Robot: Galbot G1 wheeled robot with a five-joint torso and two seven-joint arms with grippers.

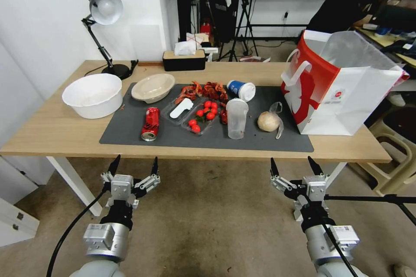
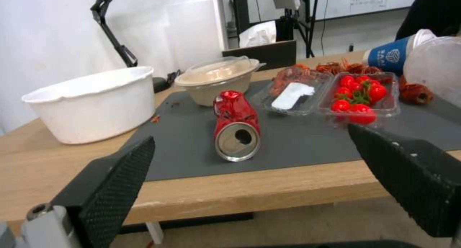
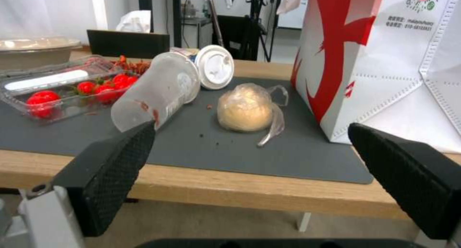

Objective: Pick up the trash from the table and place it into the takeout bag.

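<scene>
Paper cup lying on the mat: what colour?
Blue paper cup with a white lid; clearest in the head view.

We count one takeout bag (image 1: 346, 91), one crushed red can (image 1: 151, 124), one clear plastic cup (image 1: 236, 118), one blue paper cup (image 1: 241, 90), one beige bowl (image 1: 152, 87), one wrapped beige ball (image 1: 268, 121), one white tub (image 1: 92, 95), two clear trays (image 1: 203, 117), perhaps seven tomatoes (image 1: 207, 112).
</scene>
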